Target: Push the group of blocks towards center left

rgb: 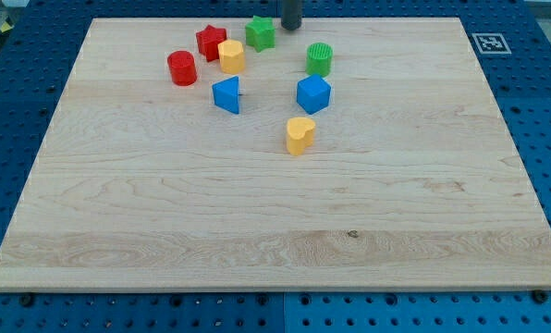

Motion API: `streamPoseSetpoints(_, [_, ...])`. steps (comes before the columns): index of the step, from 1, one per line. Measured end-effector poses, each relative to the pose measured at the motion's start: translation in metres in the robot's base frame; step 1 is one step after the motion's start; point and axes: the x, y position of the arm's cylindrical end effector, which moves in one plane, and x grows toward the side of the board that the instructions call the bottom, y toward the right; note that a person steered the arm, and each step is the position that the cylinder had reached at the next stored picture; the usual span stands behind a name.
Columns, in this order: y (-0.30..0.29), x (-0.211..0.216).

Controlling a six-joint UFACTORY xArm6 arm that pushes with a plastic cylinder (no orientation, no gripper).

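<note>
My tip (290, 27) is at the view's top edge, just right of the green star block (261, 33), close to it. Left of the star lie the red star block (211, 42) and the yellow hexagonal block (231, 56), which touch each other. The red cylinder (181, 68) sits further left. Below them is the blue triangular block (226, 94). To the right are the green cylinder (319, 59) and the blue cube (313, 93). The yellow heart-shaped block (299, 135) lies lowest of the group.
The wooden board (275, 213) lies on a blue pegboard table (544, 111). A black-and-white marker tag (488, 43) is stuck by the board's top right corner.
</note>
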Motion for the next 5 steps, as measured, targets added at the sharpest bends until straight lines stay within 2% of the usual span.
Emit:
streamPoseSetpoints(3, [-0.062,0.02])
streamPoseSetpoints(5, [-0.075,0.069])
